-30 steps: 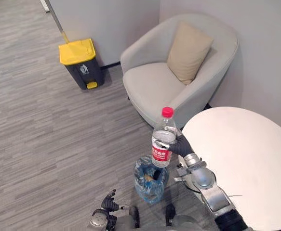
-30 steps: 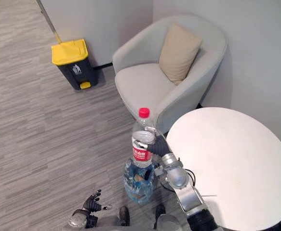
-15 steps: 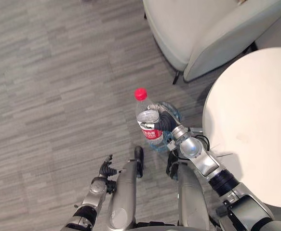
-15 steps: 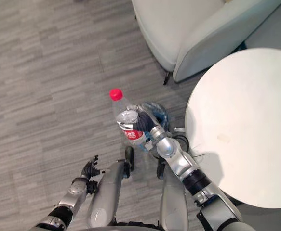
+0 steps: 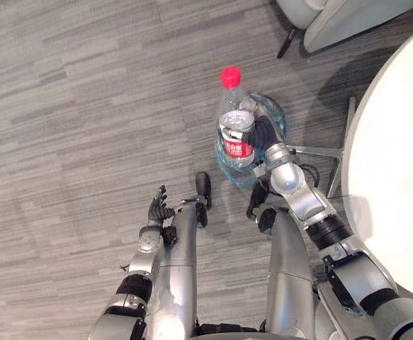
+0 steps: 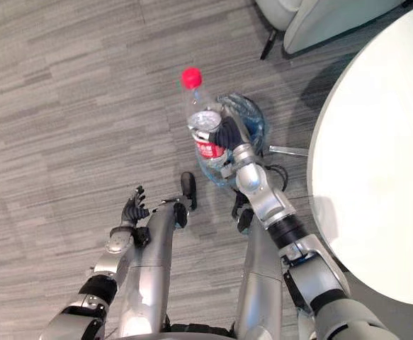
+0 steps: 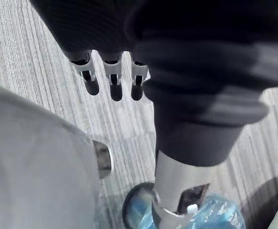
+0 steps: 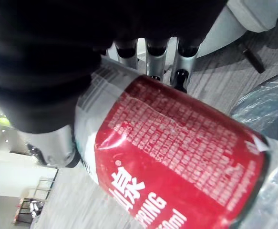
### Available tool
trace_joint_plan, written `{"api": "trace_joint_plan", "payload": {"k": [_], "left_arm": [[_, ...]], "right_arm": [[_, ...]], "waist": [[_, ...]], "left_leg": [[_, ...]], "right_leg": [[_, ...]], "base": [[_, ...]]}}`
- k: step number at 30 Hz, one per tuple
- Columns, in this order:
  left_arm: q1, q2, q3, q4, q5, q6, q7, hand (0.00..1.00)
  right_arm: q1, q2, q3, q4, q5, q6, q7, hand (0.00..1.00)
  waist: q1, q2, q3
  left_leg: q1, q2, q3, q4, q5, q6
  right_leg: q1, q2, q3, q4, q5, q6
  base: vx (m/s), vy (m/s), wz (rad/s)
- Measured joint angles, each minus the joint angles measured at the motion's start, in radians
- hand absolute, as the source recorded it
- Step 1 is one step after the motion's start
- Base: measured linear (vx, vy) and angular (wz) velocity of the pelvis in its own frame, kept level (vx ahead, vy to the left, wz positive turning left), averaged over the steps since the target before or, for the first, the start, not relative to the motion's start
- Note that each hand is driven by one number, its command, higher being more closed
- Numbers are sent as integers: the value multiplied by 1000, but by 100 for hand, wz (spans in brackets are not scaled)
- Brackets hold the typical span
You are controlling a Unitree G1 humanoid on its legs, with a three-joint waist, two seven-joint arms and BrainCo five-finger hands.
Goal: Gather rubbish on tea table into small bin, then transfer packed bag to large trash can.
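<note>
A clear plastic bottle (image 5: 236, 127) with a red cap and red label stands upright in my right hand (image 5: 265, 133), whose fingers curl round its body (image 8: 186, 157). It hangs just above the small bin (image 5: 275, 119), which is lined with a blue plastic bag and stands on the floor by the round white tea table (image 5: 394, 177). My left hand (image 5: 158, 209) hangs low over the grey floor, fingers straight (image 7: 115, 81) and holding nothing.
The legs and the lower edge of a grey armchair (image 5: 334, 18) stand beyond the bin. A metal table leg (image 5: 334, 150) runs beside the bin. Grey wood-look flooring spreads to the left.
The camera has tilted down, so the chair slid out at the top. The bottle in my right hand still sits over the small bin.
</note>
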Motion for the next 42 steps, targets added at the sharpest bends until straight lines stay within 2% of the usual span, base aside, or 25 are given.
{"api": "trace_joint_plan", "payload": {"k": [7, 12, 24, 25, 42], "left_arm": [[-33, 6, 0, -24, -20, -10, 15, 0], [-34, 8, 0, -38, -39, -27, 19, 0], [-34, 7, 0, -63, -39, -30, 21, 0], [-34, 7, 0, -62, -39, -30, 21, 0], [-34, 5, 9, -57, -39, -29, 24, 0]], "right_arm": [[-59, -42, -68, 117, -7, 30, -53, 100], [-85, -55, -87, 211, -8, 44, -57, 100], [-96, -25, -100, 242, -8, 45, -58, 100], [-95, -22, -101, 242, -8, 45, -58, 0], [-56, 45, -103, 200, -36, 41, -71, 0]], "waist": [[0, -3, 4], [1, -4, 7], [1, -4, 7], [0, -4, 7], [2, -4, 7]], "left_leg": [[-91, -7, -21, 32, 7, -6], [-110, -7, -34, 33, 12, -9], [-136, -7, -41, 23, 25, -16], [-135, -7, -41, 18, 27, -19], [-127, -1, -55, 1, 44, -36]], "right_leg": [[-91, -17, -14, 61, -25, -5], [-108, -17, -26, 68, -36, -13], [-139, -16, -30, 79, -40, -17], [-139, -16, -31, 79, -40, -17], [-135, -9, -44, 76, -42, -21]], "base": [[-27, -28, 12], [-22, -18, 6], [-12, -1, 2], [-41, 3, 3], [-31, 2, 1]]}}
